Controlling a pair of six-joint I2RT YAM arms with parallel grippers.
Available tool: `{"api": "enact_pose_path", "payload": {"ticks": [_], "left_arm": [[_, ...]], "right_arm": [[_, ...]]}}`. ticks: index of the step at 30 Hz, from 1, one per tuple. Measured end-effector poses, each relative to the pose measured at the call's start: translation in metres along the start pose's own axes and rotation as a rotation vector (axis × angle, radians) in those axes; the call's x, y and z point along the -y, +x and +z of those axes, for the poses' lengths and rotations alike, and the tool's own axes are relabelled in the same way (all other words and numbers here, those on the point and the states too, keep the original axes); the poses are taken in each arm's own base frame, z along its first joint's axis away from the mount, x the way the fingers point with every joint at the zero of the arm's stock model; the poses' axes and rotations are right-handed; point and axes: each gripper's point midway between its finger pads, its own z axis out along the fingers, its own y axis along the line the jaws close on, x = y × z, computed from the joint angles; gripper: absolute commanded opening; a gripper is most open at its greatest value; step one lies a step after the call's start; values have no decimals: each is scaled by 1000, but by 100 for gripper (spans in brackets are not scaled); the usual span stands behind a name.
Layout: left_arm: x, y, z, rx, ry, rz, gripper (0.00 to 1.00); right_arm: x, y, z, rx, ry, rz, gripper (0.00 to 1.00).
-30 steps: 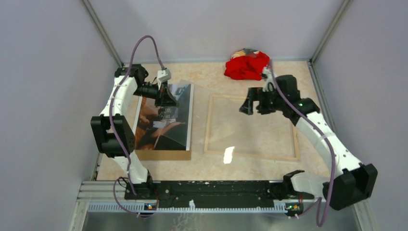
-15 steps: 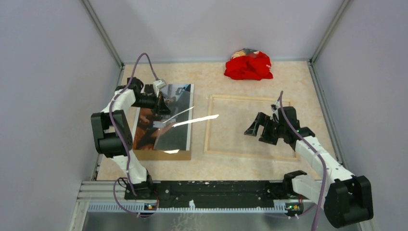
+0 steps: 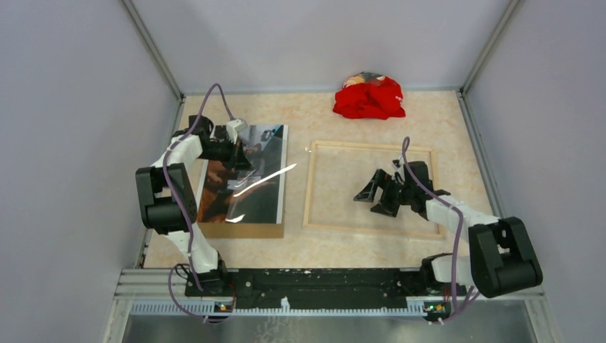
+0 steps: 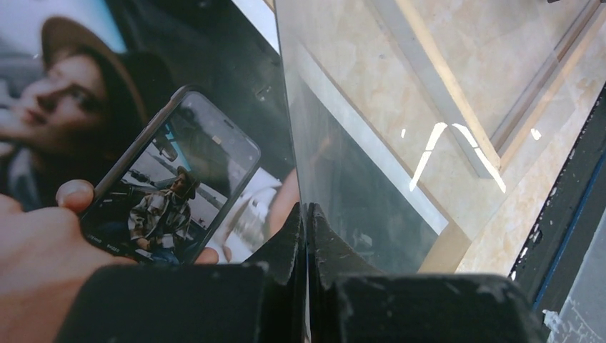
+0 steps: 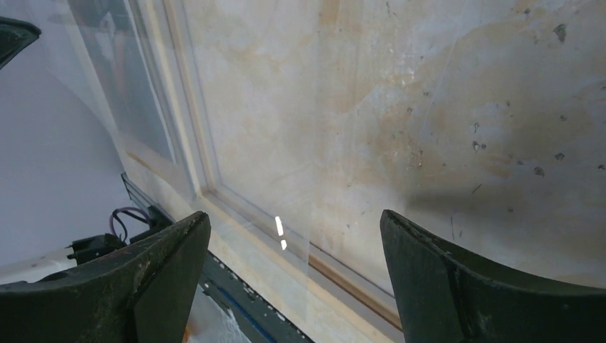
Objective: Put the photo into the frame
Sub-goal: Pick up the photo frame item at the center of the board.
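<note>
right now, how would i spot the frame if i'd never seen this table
Look at the right half of the table, nearer than the red cloth. The frame lies flat there, a big rectangle of thin pale wood rails with tabletop showing through the middle. The photo on its brown board to the left is solid and dark, not an open outline.

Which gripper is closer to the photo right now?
Left. The left gripper is over the far end of the photo, shut on a clear sheet above it. The right gripper hangs open over the middle of the frame, apart from the photo.
</note>
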Motion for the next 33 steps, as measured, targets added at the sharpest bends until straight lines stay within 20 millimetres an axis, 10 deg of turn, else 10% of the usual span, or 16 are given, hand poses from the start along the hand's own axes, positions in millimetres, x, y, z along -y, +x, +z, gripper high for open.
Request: {"api": "enact_pose_path", "payload": {"ticks": [13,26,30,33], "left_arm": [[-10,3,2,-8,-52,-36,0],[-16,5,1,-23,-86,-53,0],[-18,6,1,-28,-99,-51,12],[-18,6,1,-29,-100,-52,21]], "right_arm": [[-13,-4,39,-29,-150,66,79],[-32,-2,62,-29,-262,82,50],[-44,-6,61,-9,-314,76,30],[-53,-10,57,8,-356,76,35]]}}
